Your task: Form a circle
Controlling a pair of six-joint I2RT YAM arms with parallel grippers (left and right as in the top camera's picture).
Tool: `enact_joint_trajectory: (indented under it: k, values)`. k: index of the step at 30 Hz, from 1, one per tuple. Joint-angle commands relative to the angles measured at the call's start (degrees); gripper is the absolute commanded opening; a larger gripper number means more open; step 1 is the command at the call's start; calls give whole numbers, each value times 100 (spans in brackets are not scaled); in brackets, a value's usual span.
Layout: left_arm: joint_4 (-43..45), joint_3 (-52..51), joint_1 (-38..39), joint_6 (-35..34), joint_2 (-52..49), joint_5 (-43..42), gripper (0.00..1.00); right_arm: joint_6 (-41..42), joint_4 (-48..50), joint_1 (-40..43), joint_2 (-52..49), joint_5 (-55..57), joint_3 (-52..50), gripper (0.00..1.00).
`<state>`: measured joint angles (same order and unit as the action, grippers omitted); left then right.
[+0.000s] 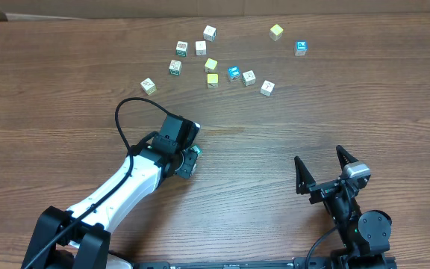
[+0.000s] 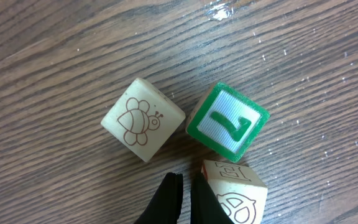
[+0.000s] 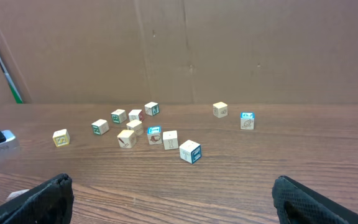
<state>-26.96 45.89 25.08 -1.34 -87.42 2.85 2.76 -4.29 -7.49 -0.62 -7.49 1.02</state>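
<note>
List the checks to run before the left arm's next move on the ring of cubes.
1. Left gripper shut, holding nothing: ok.
2. Right gripper open, well short of the scattered cubes: ok.
3. Bee cube and green-faced cube close together: ok.
4. Third cube clear of the left gripper: cannot tell.
5. Cluster closed into a circle: no; the cubes lie scattered.
</note>
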Motion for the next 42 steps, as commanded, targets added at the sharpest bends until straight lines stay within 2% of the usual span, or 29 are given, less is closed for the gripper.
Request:
enact_joint_trajectory:
  k: [1,17,32,42]
  values:
    - [24,-81,-31,-61,-46,74,4,-26,26,28,44,11,-57,100]
    - [20,-83,-31,15,-46,50,4,-26,26,28,46,11,-57,100]
    - [17,-118,-31,496,-46,-293,4,-26,26,28,46,11,-57,100]
    - [22,-118,-31,505,-46,-291,4,-26,26,28,46,11,-57,100]
